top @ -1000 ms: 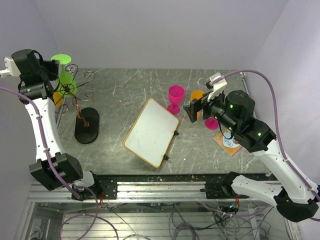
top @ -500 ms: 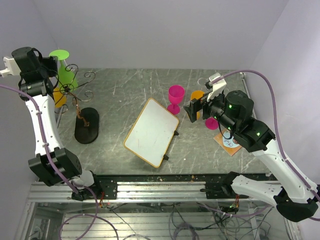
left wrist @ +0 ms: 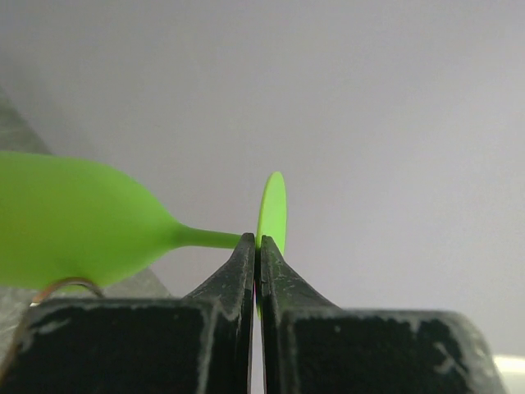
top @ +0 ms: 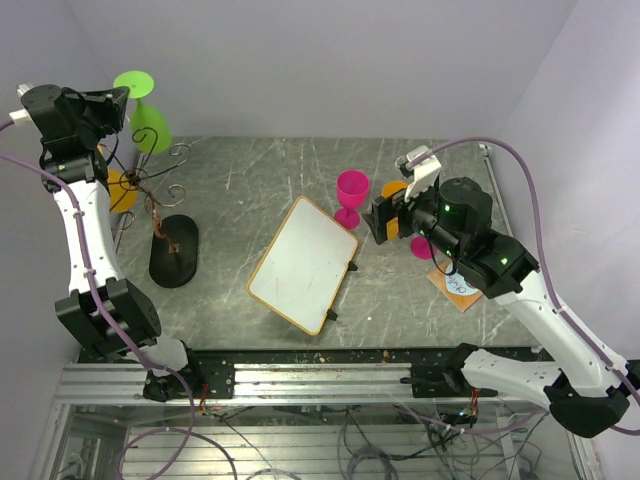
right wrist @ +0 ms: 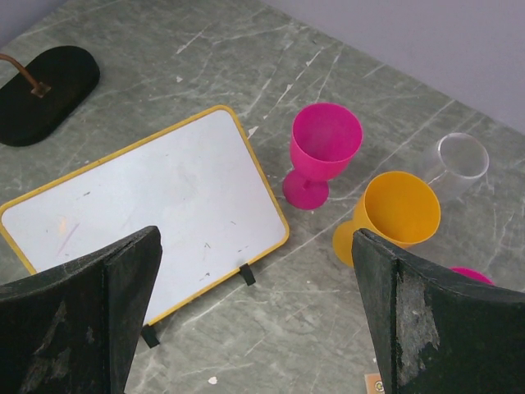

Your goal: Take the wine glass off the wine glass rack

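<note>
A green wine glass (top: 148,122) hangs upside down in the air at the far left, its foot disc (top: 133,83) on top. My left gripper (top: 118,97) is shut on the edge of that foot (left wrist: 273,209), and the bowl (left wrist: 66,217) points left in the left wrist view. The wine glass rack (top: 152,195) stands just below on its black oval base (top: 173,250). One copper curl (left wrist: 66,285) sits right under the bowl; whether they touch I cannot tell. An orange glass (top: 122,190) still hangs on the rack. My right gripper (top: 385,220) hovers open over the table's middle right.
A yellow-framed whiteboard (top: 303,263) lies in the centre. A magenta glass (right wrist: 322,152), an orange glass (right wrist: 394,215) and a clear cup (right wrist: 462,156) stand right of it. A second magenta piece (top: 423,247) and an orange card (top: 455,287) sit under the right arm.
My left gripper has risen and swung toward the back wall, lifting and tilting the green glass up from among the rack's arms. The right arm shifted slightly left.
</note>
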`<action>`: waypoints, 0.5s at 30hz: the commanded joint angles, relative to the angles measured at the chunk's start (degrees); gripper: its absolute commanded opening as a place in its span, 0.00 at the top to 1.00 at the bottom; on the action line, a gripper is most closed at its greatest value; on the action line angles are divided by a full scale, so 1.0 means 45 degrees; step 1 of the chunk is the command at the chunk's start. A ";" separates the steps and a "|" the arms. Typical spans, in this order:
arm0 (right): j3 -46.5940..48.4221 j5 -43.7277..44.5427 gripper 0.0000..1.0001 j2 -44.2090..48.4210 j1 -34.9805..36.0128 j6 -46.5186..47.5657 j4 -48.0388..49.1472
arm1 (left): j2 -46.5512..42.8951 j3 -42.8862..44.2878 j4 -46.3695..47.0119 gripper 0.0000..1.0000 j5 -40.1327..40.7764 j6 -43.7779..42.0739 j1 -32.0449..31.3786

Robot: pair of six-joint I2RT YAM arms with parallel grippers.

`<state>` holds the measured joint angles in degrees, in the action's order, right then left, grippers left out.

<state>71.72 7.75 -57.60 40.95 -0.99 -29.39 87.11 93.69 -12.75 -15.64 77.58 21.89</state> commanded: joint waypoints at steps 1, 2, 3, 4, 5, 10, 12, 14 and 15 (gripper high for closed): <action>0.0403 -0.0060 0.00 -0.0287 0.0062 -0.0043 0.0171 | -0.0847 -0.0670 0.3860 0.93 -0.2828 0.0043 -0.0164; 0.0482 -0.0137 0.00 -0.0398 0.0075 -0.0093 0.0147 | -0.1011 -0.0799 0.4298 0.93 -0.3118 0.0035 -0.0302; 0.0582 -0.0201 0.00 -0.0540 0.0062 -0.0189 0.0111 | -0.1152 -0.0903 0.4804 0.93 -0.3394 -0.0061 -0.0471; 0.0653 -0.0282 0.00 -0.0644 0.0058 -0.0277 0.0100 | -0.1272 -0.0994 0.5234 0.93 -0.3766 -0.0071 -0.0663; 0.0693 -0.0372 0.00 -0.0740 0.0050 -0.0405 0.0119 | -0.1382 -0.1098 0.5766 0.93 -0.4100 -0.0004 -0.0870; 0.1006 -0.1112 0.01 -0.1484 0.0063 -0.1300 0.0163 | -0.1651 -0.1666 0.8848 0.93 -0.5304 0.1036 -0.2104; 0.1373 -0.1488 0.01 -0.1937 0.0064 -0.1833 -0.0031 | -0.1593 -0.1684 0.9940 0.93 -0.5817 0.1521 -0.2926; 0.1462 -0.1894 0.01 -0.2246 0.0066 -0.2391 0.0053 | -0.1691 -0.1958 1.1056 0.93 -0.6183 0.1918 -0.3941; 0.1439 -0.2166 0.01 -0.2364 0.0066 -0.2691 0.0189 | -0.1766 -0.2198 1.1679 0.93 -0.6326 0.2078 -0.4419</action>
<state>76.31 2.59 -66.52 40.95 -7.18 -29.61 81.01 86.37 23.97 -36.73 82.28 8.64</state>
